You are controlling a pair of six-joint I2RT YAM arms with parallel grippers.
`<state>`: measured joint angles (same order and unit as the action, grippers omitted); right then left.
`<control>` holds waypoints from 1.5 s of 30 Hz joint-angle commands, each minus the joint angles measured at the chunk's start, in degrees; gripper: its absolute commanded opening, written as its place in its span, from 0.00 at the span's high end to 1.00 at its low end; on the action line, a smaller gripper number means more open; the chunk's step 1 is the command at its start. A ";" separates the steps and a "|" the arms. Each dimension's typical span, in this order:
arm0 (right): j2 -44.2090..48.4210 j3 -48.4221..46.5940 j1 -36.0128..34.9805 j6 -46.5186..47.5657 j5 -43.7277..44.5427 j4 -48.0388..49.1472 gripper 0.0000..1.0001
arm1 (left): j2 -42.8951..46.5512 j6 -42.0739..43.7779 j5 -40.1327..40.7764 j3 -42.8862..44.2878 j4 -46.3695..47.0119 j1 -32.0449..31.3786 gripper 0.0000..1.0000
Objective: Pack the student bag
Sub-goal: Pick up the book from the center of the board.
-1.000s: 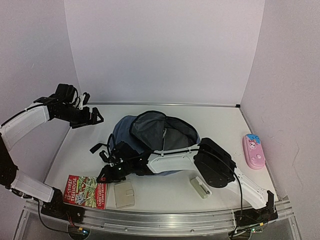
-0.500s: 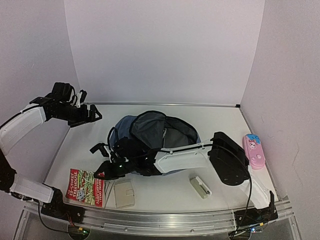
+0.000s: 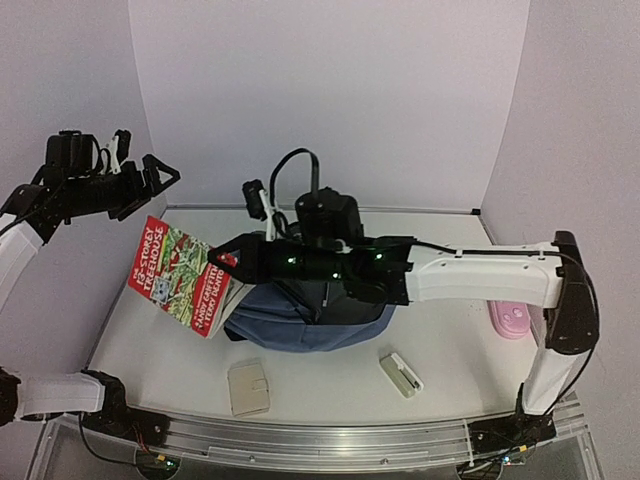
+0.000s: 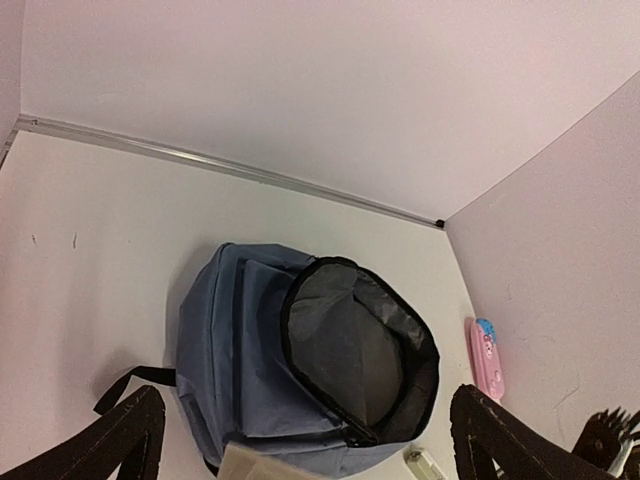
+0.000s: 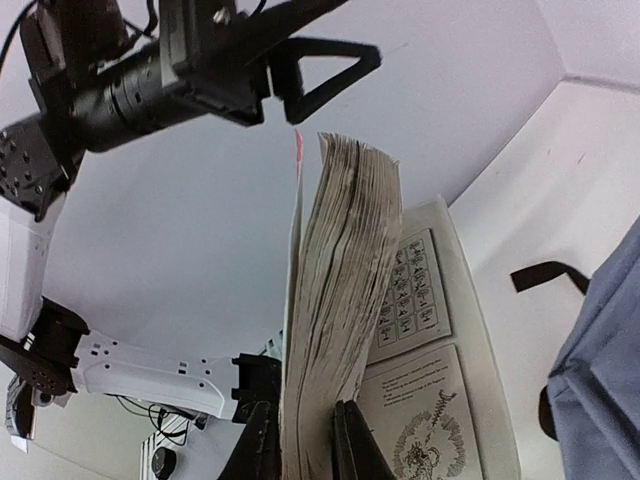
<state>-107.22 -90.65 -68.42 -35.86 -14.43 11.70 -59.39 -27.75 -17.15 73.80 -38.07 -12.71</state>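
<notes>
I see my right gripper (image 3: 228,262) clamping the thick red-and-green paperback book (image 3: 183,277) aloft, left of the open slate-blue fabric backpack (image 3: 300,328) on the white table (image 3: 450,240); my left gripper (image 3: 158,186) gapes wide

The right arm (image 3: 480,275) spans over the bag (image 3: 300,325) from 3 to 9 o'clock, where the raised book (image 3: 180,275) blocks passage, while the table (image 3: 140,340) at 8 o'clock lies bare.
</notes>
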 commanded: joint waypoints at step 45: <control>24.55 28.95 17.36 -4.66 -21.38 23.00 1.00 | -4.13 -9.16 -36.23 -25.45 26.91 -5.76 0.00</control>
<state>-86.81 -60.82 -51.35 -39.54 -33.53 26.77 -65.49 -41.01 -54.83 43.77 -6.67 -18.24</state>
